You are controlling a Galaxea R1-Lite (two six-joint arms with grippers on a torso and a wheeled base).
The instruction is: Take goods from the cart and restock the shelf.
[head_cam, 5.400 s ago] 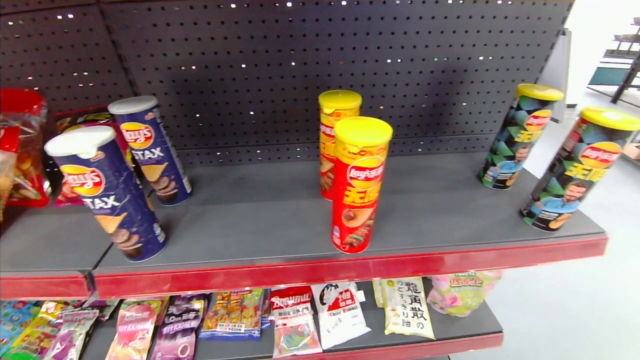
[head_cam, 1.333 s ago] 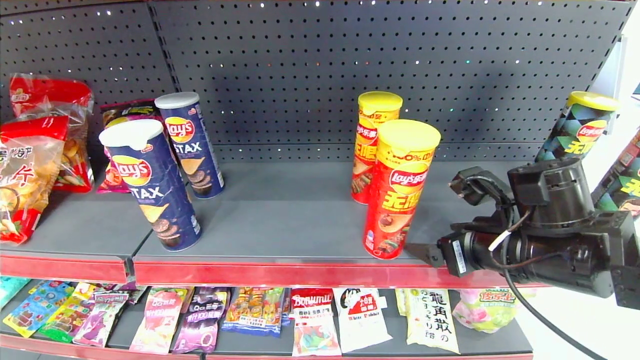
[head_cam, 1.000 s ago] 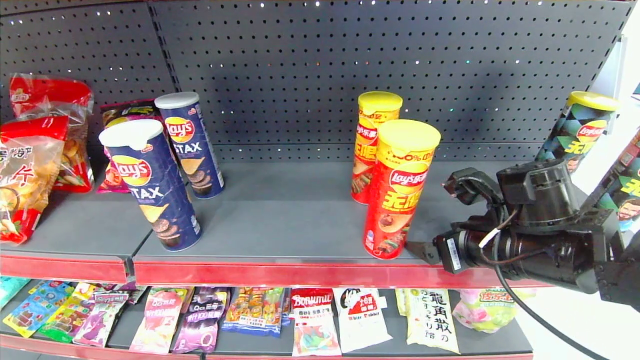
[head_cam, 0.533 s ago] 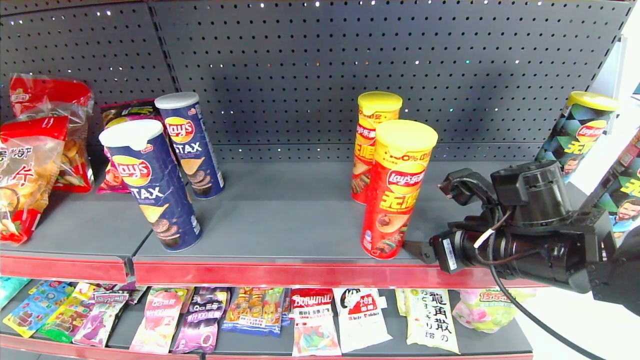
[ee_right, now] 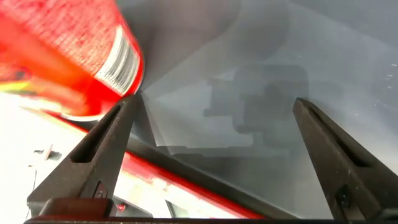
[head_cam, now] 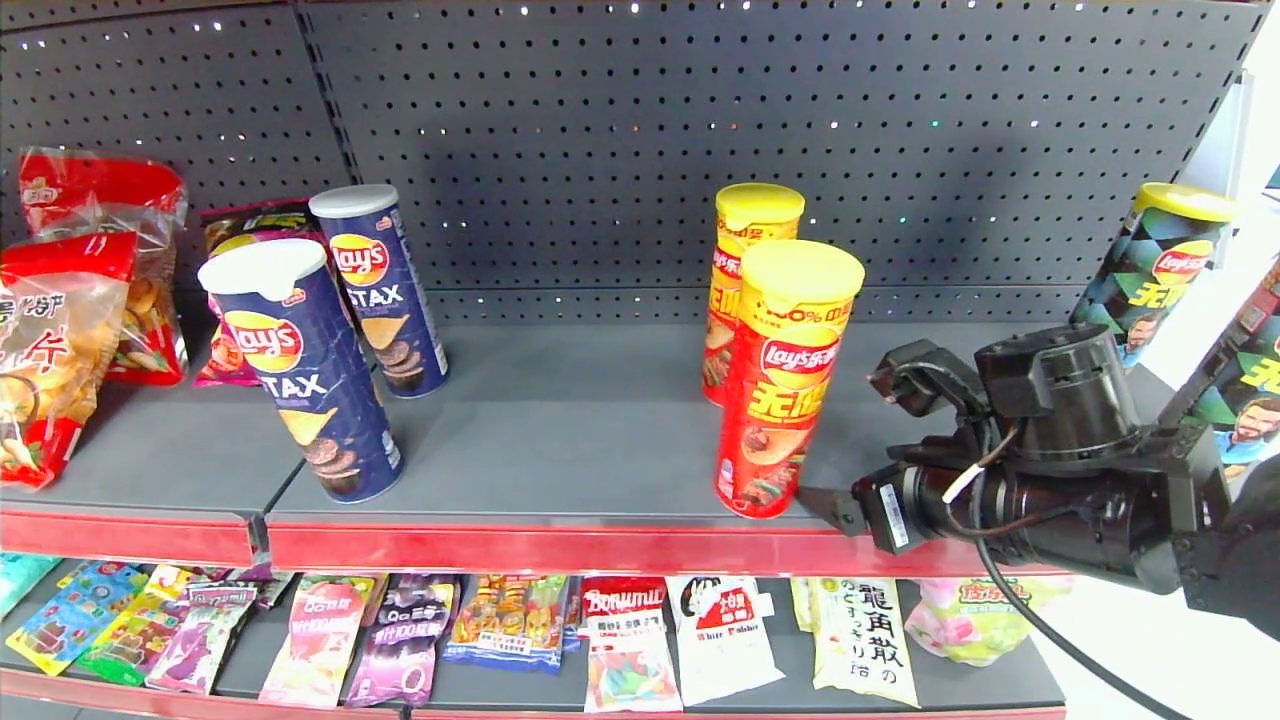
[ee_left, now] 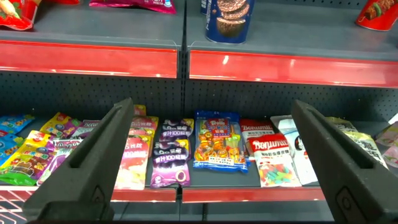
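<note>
Two red chip cans with yellow lids stand mid-shelf, the front red can [head_cam: 785, 380] near the shelf's red edge [head_cam: 500, 545] and the back red can [head_cam: 748, 250] behind it. My right gripper [head_cam: 825, 505] lies low over the shelf board [head_cam: 580, 420], just right of the front can's base. In the right wrist view the right gripper [ee_right: 216, 102] is open, and one finger [ee_right: 106, 149] touches the base of the front red can [ee_right: 68, 56]. My left gripper [ee_left: 211, 106] is open and holds nothing, facing the lower shelf's snack bags [ee_left: 214, 140].
Two blue cans [head_cam: 300, 370] [head_cam: 380, 290] stand to the left, with snack bags [head_cam: 60, 320] beyond them. Two dark patterned cans [head_cam: 1150, 260] [head_cam: 1250, 380] stand at the shelf's right end. The board between the blue and red cans is bare. Candy bags [head_cam: 620, 630] lie below.
The camera shifted and my right arm came into view since the earliest frame. Over the last second the right gripper slid left, and the front red can moved a little left with it.
</note>
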